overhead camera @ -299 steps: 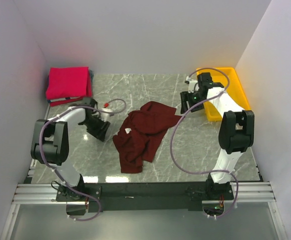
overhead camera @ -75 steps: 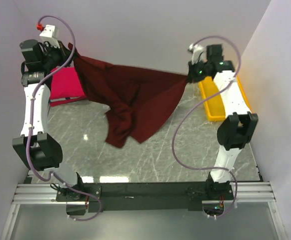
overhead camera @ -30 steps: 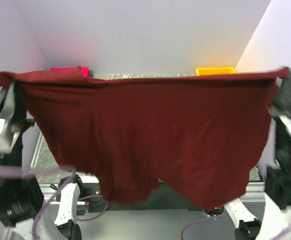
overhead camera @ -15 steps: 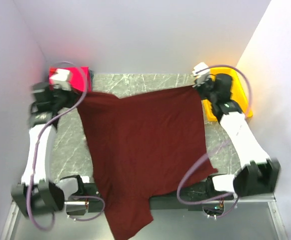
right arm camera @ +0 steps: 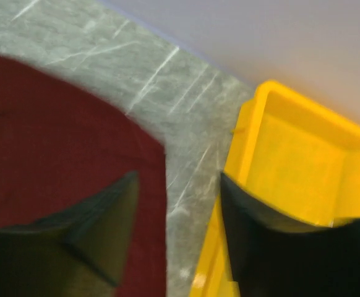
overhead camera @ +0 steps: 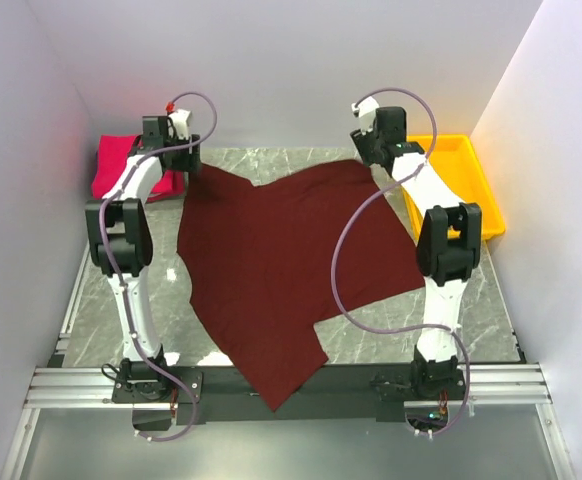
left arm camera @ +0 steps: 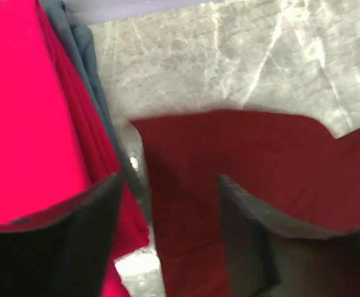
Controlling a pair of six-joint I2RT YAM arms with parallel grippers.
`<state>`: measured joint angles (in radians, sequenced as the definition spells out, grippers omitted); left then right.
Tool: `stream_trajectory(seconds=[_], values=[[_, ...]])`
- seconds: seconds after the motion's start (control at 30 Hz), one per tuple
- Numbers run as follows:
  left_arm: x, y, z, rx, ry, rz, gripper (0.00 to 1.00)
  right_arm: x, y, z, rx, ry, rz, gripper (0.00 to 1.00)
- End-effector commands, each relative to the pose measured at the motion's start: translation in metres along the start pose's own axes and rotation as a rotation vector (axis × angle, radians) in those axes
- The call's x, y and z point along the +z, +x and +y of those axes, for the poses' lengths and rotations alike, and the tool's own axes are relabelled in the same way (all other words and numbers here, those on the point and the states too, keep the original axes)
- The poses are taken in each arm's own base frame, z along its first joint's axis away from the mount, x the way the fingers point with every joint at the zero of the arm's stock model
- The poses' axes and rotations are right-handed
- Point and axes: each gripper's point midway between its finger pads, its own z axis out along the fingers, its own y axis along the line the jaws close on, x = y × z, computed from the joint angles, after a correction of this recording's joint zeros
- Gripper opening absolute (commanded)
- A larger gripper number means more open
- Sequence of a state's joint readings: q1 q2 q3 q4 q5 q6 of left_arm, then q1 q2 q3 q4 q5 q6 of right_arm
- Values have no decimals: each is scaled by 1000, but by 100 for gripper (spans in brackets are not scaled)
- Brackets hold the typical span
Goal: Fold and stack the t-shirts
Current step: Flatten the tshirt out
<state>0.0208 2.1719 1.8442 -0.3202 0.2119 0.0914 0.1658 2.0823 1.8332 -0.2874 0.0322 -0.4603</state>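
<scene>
We see the dark maroon cloth t-shirt (overhead camera: pixel 281 260) spread flat on the grey marble bench (overhead camera: pixel 207 302), reaching from the far edge to past the near edge. The folded bright pinkish-red t-shirt (overhead camera: pixel 121 165) lies in the far left corner, and the yellow plastic tray (overhead camera: pixel 491 200) in the far right corner. Both claws are released, holding nothing. The left gripper (left arm camera: pixel 167 185) is over the maroon shirt's far left corner, and the right gripper (right arm camera: pixel 179 179) is over its far right corner, beside the tray.
</scene>
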Motion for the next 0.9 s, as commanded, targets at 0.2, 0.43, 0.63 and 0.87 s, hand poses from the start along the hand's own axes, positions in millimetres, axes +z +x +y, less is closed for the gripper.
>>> stream_trajectory(seconds=[0.2, 0.43, 0.63, 0.87], values=[[-106, -48, -16, 57, 19, -91, 79, -88, -18, 8, 54, -127, 30, 79], [-172, 72, -82, 118, 320, 208, 60, -131, 83, 61, -37, -364, 331, 68], [-212, 169, -132, 184, 461, 445, 35, -144, 152, 78, -79, -460, 549, 40], [-236, 239, -162, 362, 526, 643, 25, -147, 205, 73, -133, -459, 699, 20]])
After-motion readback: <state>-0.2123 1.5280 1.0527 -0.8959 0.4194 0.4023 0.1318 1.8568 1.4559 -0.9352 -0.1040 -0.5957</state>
